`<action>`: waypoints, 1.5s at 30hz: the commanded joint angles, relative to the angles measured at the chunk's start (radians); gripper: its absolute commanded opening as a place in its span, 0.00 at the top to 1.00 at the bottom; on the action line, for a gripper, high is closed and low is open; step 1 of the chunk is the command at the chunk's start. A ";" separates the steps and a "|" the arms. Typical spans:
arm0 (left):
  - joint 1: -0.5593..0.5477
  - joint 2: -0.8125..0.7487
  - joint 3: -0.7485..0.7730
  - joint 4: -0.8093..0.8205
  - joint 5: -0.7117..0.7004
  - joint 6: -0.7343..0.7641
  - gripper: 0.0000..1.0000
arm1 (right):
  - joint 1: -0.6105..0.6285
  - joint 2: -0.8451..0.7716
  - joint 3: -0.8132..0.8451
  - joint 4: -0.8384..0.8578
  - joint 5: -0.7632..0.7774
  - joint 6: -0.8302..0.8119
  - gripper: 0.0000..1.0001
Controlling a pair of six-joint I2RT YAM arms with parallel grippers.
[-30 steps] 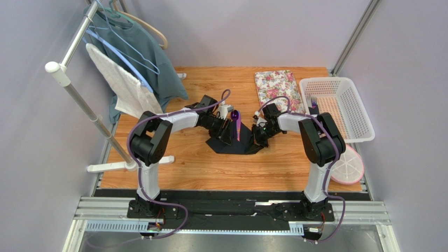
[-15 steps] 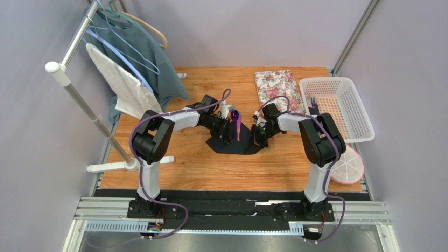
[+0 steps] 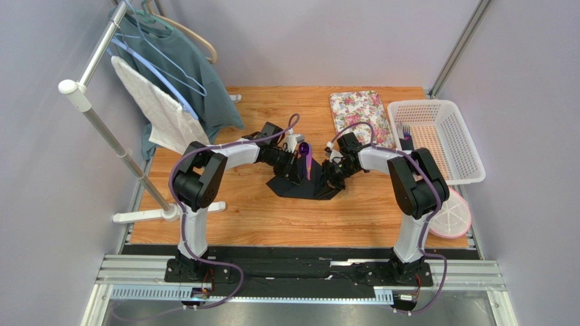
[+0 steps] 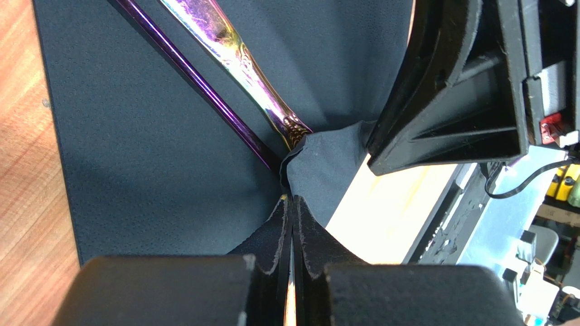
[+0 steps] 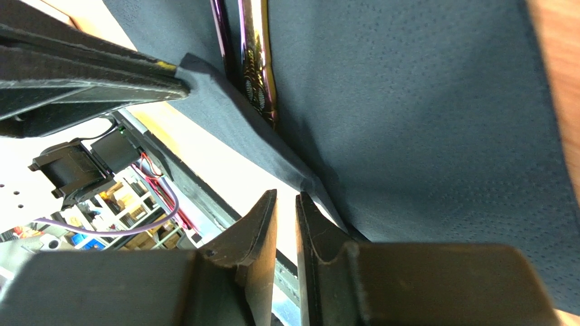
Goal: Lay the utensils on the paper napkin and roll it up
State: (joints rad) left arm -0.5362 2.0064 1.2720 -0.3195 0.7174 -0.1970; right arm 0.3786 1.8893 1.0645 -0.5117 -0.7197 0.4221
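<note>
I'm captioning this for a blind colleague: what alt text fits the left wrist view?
The left gripper pinches a lifted edge of the black napkin, drawing it over the handle ends of two purple utensils lying diagonally on it. The right gripper looms at right; the wooden table shows at left.

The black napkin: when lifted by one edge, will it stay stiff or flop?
Probably floppy: the napkin creases and drapes where the left hand pinches it. Likely light; the glossy utensils may slide off.
</note>
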 commanded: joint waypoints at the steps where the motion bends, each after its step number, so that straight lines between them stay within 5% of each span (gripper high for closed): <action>1: -0.002 0.009 0.035 0.023 0.010 -0.012 0.98 | 0.008 -0.029 0.009 0.039 -0.033 0.014 0.82; 10: -0.002 0.029 0.055 0.020 -0.001 -0.018 0.98 | 0.020 0.013 0.023 0.032 0.008 0.014 0.90; 17: 0.002 -0.047 0.021 0.025 0.022 -0.002 0.79 | 0.019 0.042 0.017 0.004 0.065 0.007 0.96; 25: -0.001 -0.195 -0.118 0.052 0.135 -0.060 0.73 | 0.017 0.057 0.022 -0.001 0.060 0.015 1.00; 45: -0.025 -0.058 -0.103 0.043 0.097 -0.119 0.73 | 0.017 0.070 0.029 -0.007 0.054 0.007 1.00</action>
State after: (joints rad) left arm -0.5571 1.9385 1.1370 -0.2554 0.8265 -0.3130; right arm 0.3935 1.9301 1.0771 -0.5186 -0.7109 0.4412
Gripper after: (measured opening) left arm 0.269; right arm 0.007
